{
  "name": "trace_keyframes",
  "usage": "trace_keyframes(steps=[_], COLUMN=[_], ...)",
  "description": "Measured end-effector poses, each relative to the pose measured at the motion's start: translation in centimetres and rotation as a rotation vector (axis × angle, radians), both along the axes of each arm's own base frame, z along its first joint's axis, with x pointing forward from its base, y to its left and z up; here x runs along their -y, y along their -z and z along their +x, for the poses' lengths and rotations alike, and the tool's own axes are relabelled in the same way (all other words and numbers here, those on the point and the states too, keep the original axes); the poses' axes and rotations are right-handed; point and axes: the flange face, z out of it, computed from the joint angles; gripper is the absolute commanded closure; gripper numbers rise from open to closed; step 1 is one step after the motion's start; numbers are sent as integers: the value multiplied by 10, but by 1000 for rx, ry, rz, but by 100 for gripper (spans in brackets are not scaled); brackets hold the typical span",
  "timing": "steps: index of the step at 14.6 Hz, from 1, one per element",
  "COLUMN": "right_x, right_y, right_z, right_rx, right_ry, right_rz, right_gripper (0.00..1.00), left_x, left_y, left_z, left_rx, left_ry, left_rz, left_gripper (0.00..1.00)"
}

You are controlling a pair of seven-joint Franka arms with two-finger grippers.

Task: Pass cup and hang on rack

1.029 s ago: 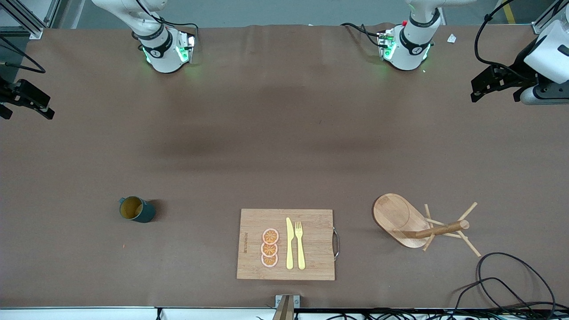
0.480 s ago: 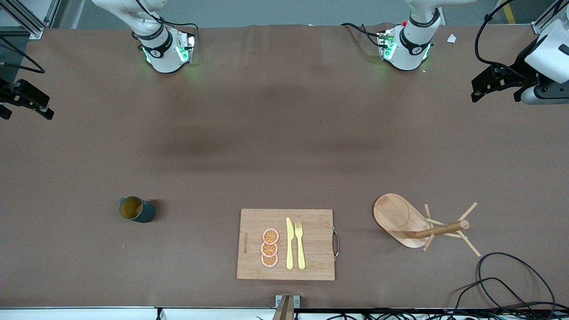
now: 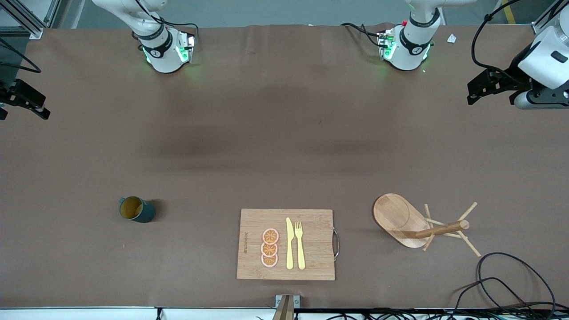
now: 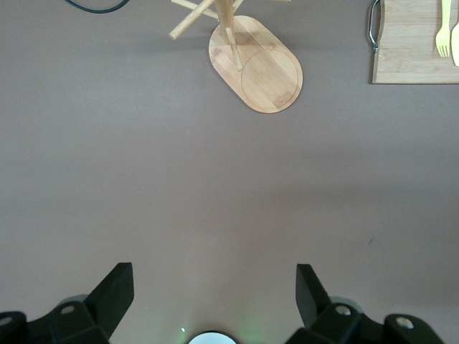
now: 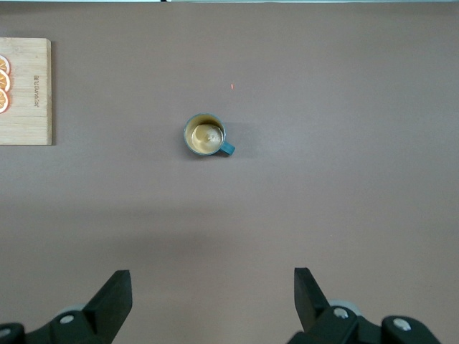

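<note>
The cup, dark teal with a mustard-yellow inside, stands mouth up on the table toward the right arm's end; it also shows in the right wrist view. The rack, a light wooden mug tree with an oval base, stands toward the left arm's end and shows in the left wrist view. My right gripper is open and empty, high over the table's edge, well away from the cup. My left gripper is open and empty, high over bare table, well away from the rack.
A rectangular wooden cutting board with orange slices, a yellow knife and a yellow fork lies between cup and rack, near the front edge. Black cables loop on the table nearer to the front camera than the rack.
Both grippers have drifted slightly; the left one moved a little toward the table's middle. The cup and the rack have not moved.
</note>
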Motion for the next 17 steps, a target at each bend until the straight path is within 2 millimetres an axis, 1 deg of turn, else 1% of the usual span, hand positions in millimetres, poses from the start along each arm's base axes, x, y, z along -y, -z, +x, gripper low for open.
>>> trace_keyframes(steps=[5, 9, 17], right_x=[-5, -9, -9], right_y=[0, 0, 0], right_z=[0, 1, 1], right_rx=[1, 2, 2], right_ry=[-9, -17, -17], right_rz=[-1, -1, -1], right_gripper=[0, 0, 0], left_x=[-2, -4, -7], left_y=[-11, -11, -15], left_z=[2, 3, -1], left_rx=[24, 24, 4], left_ry=[-4, -8, -13], left_rz=[-4, -5, -2], left_gripper=[0, 0, 0])
